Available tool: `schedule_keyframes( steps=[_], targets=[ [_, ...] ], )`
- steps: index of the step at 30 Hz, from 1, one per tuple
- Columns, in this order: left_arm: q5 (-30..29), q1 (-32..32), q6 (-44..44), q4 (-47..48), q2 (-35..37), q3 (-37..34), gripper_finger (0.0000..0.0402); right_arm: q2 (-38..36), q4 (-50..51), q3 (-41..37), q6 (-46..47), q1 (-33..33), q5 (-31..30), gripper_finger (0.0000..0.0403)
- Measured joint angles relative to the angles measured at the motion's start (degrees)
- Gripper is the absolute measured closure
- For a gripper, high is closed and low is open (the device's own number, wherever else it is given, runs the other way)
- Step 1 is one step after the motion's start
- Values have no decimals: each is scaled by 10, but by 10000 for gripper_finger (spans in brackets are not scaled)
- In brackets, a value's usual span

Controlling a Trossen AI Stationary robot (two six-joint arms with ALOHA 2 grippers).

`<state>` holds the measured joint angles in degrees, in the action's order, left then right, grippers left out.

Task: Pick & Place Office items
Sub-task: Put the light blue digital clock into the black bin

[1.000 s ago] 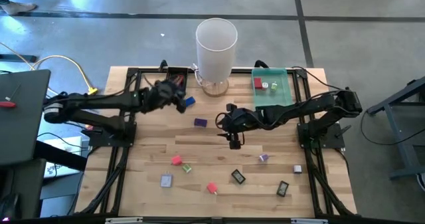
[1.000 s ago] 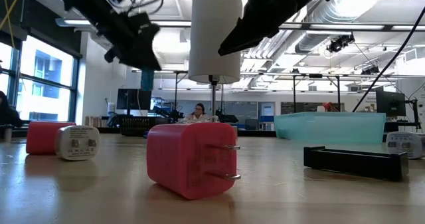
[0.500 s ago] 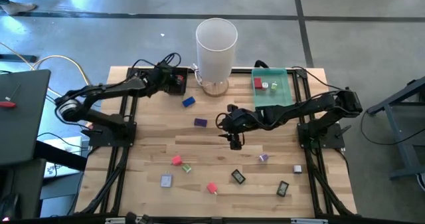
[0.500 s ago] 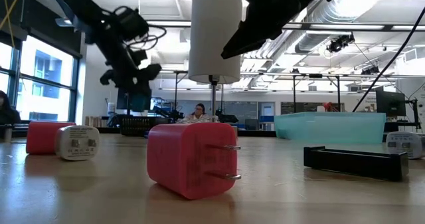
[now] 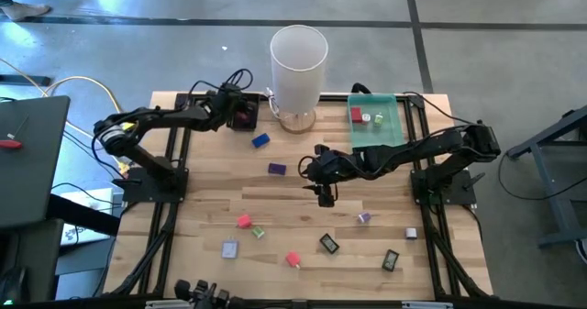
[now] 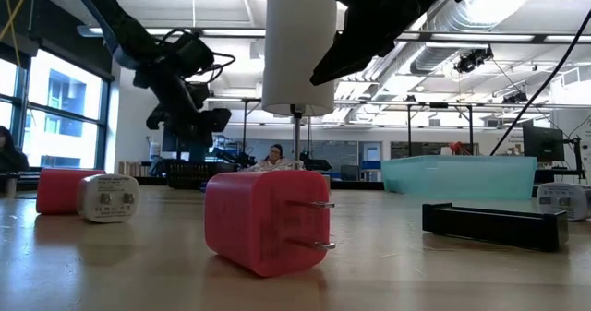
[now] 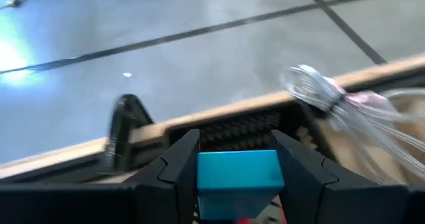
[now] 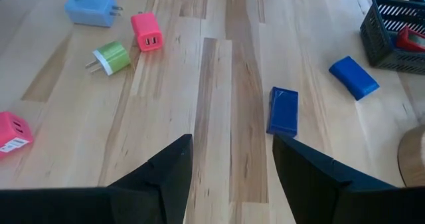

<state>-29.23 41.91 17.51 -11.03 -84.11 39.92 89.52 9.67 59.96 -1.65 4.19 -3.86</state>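
My left gripper [image 5: 240, 116] [image 7: 236, 159] hangs over the small black tray [image 5: 244, 107] at the table's far left and is shut on a teal block [image 7: 239, 174]. My right gripper [image 5: 324, 195] [image 8: 232, 144] is open above mid-table, touching nothing. Past its fingers lie a purple-blue block [image 8: 283, 111] [image 5: 276, 170] and a blue block [image 8: 354, 76] [image 5: 260, 141]. Several more pieces lie flat on the near half: a red one [image 5: 243, 221], a green one [image 5: 259, 232], a grey-blue one [image 5: 229, 249], a red plug [image 5: 293, 259] [image 6: 263, 221] and two black ones [image 5: 328, 244] [image 5: 390, 260]. My left gripper pinches the teal block between its two fingers, one finger [image 7: 178, 163] on each opposite side face. The block's upper face [image 7: 239, 159] shows between them. It is lifted clear, above the black tray's grid [image 7: 232, 129].
The tall white cylinder [image 5: 298, 66] stands at the far edge between the black tray and the translucent green tray [image 5: 390, 133], which holds a red and a green piece. A clear wrapped bundle [image 7: 339, 104] lies beside the black tray. Small pieces [image 5: 364, 217] [image 5: 411, 233] lie near right.
My left gripper, carrying the teal block, has moved from beside the blue block toward the table's far edge and now stands over the small black tray, while its arm has drawn back left. The right arm has kept still.
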Motion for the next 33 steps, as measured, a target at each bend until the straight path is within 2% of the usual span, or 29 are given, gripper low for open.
schedule_keyframes(
  steps=[10,15,20,25,33],
  targets=[
    [9,10,-1,-98,-49,0,256,0,0,0,-10,0,0,208],
    [-33,11,2,-109,-77,0,256,0,0,0,-10,0,2,208],
    [-25,11,4,-133,-96,0,256,0,0,0,-12,0,28,208],
    [-26,11,5,-133,-104,0,255,0,0,0,-15,0,28,208],
    [-26,11,5,-134,-104,0,229,0,-1,0,-16,0,28,208]
  ],
)
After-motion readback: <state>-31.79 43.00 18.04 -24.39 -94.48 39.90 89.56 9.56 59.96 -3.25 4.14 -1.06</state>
